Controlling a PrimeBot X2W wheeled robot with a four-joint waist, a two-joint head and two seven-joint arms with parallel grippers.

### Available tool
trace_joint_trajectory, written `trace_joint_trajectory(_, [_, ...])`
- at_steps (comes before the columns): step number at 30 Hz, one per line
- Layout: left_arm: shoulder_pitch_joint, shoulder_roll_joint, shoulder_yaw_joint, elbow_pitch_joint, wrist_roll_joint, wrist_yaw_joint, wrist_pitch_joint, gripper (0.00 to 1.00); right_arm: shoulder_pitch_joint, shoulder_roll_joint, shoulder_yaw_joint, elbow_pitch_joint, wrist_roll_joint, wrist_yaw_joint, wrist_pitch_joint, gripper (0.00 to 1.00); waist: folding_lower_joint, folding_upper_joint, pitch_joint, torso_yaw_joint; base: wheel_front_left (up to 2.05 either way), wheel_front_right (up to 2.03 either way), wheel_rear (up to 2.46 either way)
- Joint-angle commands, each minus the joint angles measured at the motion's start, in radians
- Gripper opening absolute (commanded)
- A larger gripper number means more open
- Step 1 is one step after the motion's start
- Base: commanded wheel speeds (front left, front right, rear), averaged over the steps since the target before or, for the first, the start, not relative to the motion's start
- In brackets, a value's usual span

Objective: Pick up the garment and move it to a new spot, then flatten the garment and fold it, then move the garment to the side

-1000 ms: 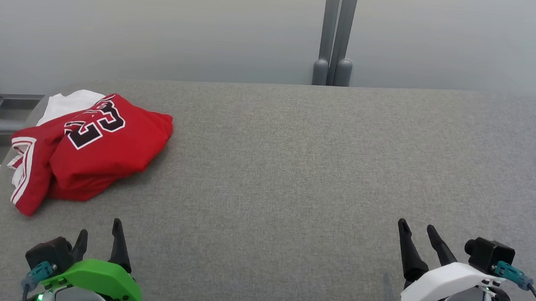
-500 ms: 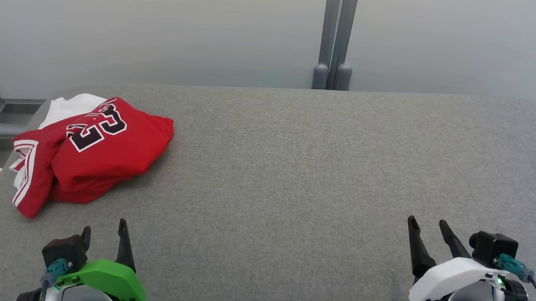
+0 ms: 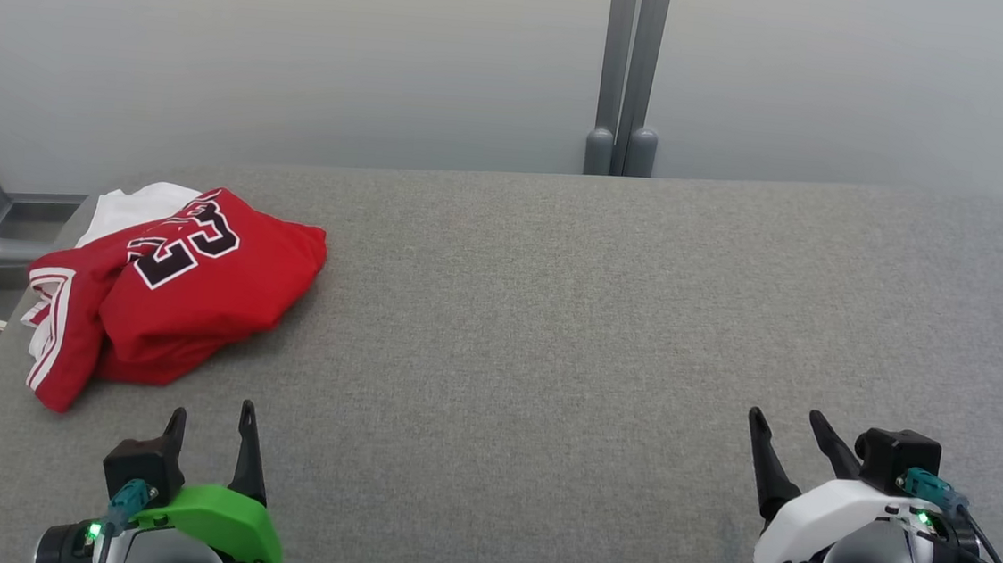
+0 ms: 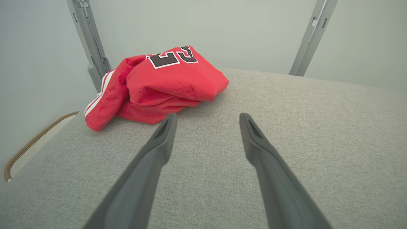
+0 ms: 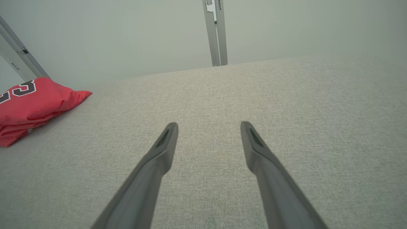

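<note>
We see the red garment (image 3: 187, 293) crumpled at frame left on the desk (image 3: 552, 321); left jaws and right jaws stand apart, empty.

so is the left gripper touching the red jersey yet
Apart. The head view shows a strip of bare grey surface between the open left gripper and the red jersey's near edge.
</note>
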Motion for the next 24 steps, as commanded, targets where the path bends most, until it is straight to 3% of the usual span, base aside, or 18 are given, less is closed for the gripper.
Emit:
trace_joint_trajectory(1, [-0.024,0.013,-0.005,0.003,0.017,-0.001,-0.01,1.0,-0.02,-0.004,-0.001,0.004,-0.024,0.0,-0.005,1.0,0.0,0.0,-0.001,0.001,0.0,0.0,0.0])
trace_joint_trajectory(24, [-0.021,0.032,-0.055,0.028,0.132,0.034,-0.058,1.0,-0.039,-0.005,-0.009,0.058,-0.19,0.0,-0.018,1.0,0.0,0.0,-0.026,-0.001,0.0,0.0,0.0])
